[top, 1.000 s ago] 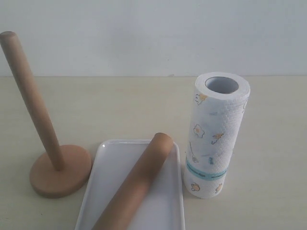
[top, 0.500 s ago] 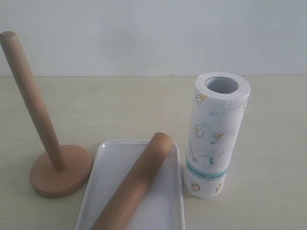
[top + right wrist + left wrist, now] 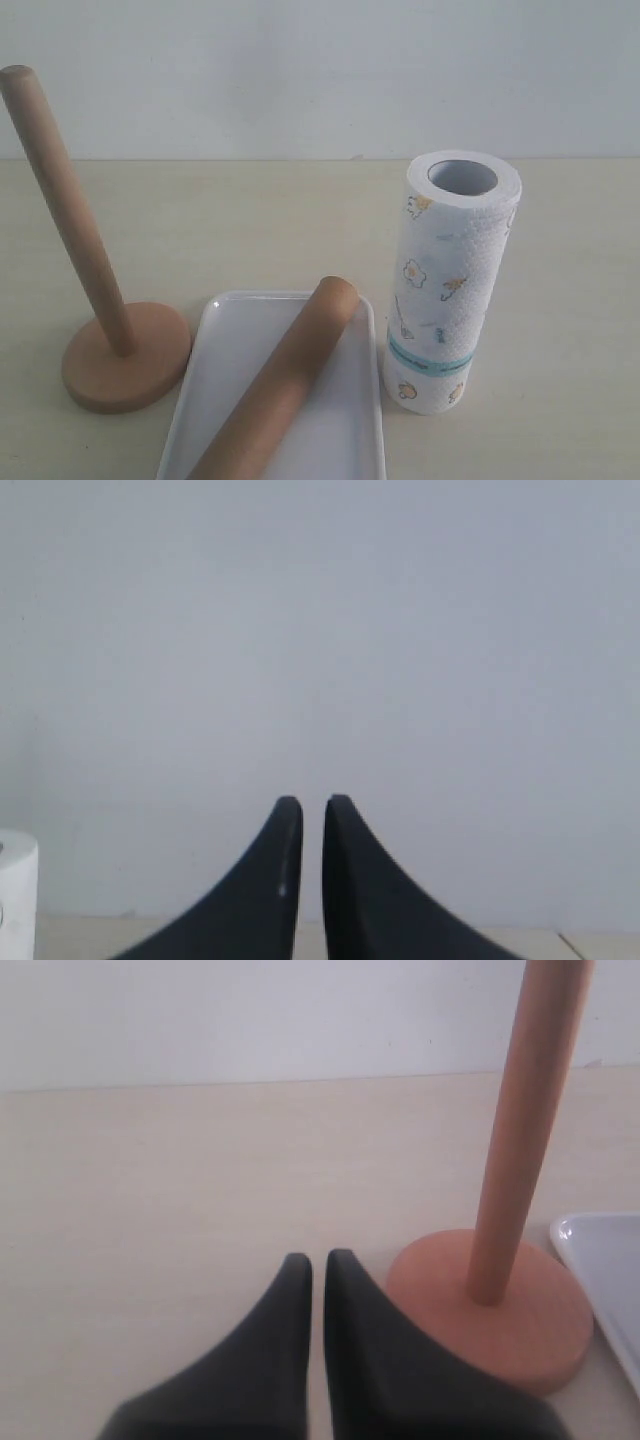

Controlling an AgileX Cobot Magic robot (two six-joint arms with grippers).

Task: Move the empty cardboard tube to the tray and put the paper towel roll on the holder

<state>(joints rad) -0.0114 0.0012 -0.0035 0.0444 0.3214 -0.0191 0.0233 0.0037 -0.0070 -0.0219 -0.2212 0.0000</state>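
Note:
The brown cardboard tube lies slantwise in the white tray at the front middle. Right beside the tray the paper towel roll stands upright on the table, hollow core up. The wooden holder stands left of the tray, its dowel bare. No gripper shows in the exterior view. In the left wrist view my left gripper is shut and empty, close beside the holder's base, with a corner of the tray past it. My right gripper is shut and empty, facing the wall, the roll's edge off to one side.
A pale wooden tabletop stretches back to a plain white wall. The tray runs out of view at the front edge.
The cardboard tube has shifted very slightly in the tray, its far end a touch lower and to the left. Nothing else has moved.

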